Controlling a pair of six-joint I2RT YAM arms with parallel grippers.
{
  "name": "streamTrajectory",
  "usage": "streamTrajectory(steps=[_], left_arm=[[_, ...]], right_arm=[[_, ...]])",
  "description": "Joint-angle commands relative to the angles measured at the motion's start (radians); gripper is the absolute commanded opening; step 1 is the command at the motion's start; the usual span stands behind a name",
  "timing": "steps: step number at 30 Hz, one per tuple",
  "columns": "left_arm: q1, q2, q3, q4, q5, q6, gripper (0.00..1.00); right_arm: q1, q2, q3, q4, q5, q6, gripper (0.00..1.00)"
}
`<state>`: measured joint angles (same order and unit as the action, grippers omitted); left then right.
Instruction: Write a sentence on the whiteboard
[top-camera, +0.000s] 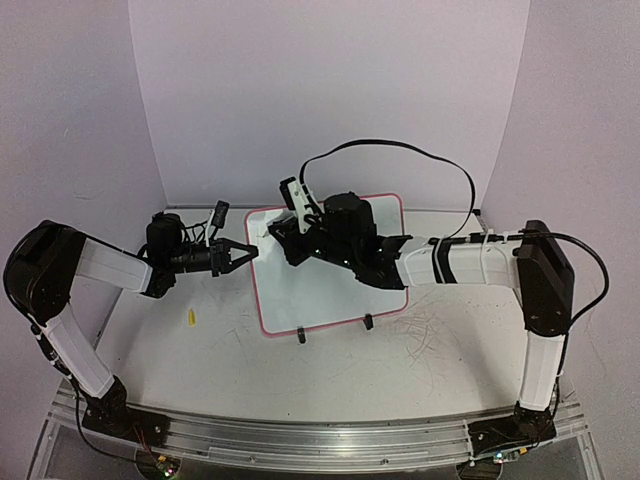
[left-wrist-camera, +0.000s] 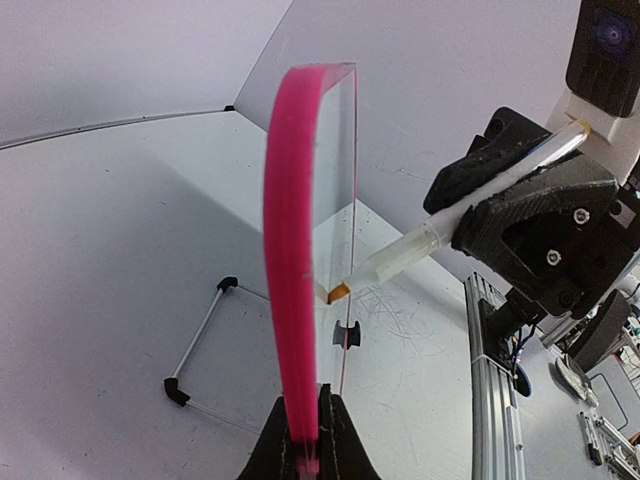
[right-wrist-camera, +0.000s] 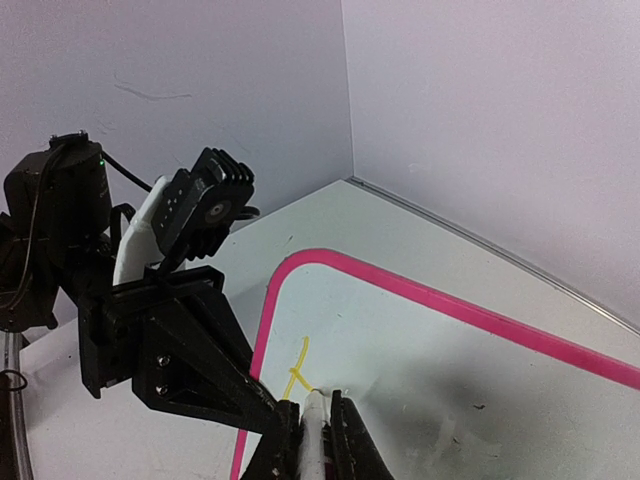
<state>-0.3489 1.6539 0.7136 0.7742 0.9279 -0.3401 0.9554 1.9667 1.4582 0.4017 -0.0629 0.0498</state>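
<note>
The whiteboard (top-camera: 335, 295) with its pink frame stands tilted at mid table. My left gripper (top-camera: 248, 252) is shut on its left edge; the left wrist view shows the pink edge (left-wrist-camera: 293, 220) pinched between the fingers (left-wrist-camera: 305, 405). My right gripper (top-camera: 281, 236) is shut on a white marker (right-wrist-camera: 315, 425) whose yellow tip (left-wrist-camera: 338, 292) touches the board near its upper left corner. Of the sentence, only two joined yellow strokes show on the board (right-wrist-camera: 460, 370), just beyond the tip. My left gripper (right-wrist-camera: 185, 355) also shows in the right wrist view.
A small yellow cap (top-camera: 189, 318) lies on the table left of the board. Grey scratch marks (top-camera: 425, 335) cover the table at the right. Two black clip feet (top-camera: 367, 322) hold the board's lower edge. A wire stand (left-wrist-camera: 200, 340) lies behind the board. A black cable (top-camera: 400, 150) arcs overhead.
</note>
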Motion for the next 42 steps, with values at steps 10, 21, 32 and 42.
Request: streamTrajectory(steps=[10,21,32,42], left_arm=[[-0.004,-0.011,0.027,-0.019,-0.039,0.083,0.00],[-0.004,-0.015,0.031,-0.020,-0.036,0.080,0.00],[-0.004,-0.013,0.032,-0.020,-0.034,0.082,0.00],[-0.004,-0.012,0.033,-0.022,-0.034,0.084,0.00]], right_arm=[[-0.028,-0.146,-0.079,0.066,-0.033,0.031,0.00],[-0.037,-0.033,0.041,0.066,-0.120,0.044,0.00],[-0.038,-0.017,0.047,0.050,-0.104,0.045,0.00],[-0.037,-0.003,0.061,0.045,-0.080,0.034,0.00]])
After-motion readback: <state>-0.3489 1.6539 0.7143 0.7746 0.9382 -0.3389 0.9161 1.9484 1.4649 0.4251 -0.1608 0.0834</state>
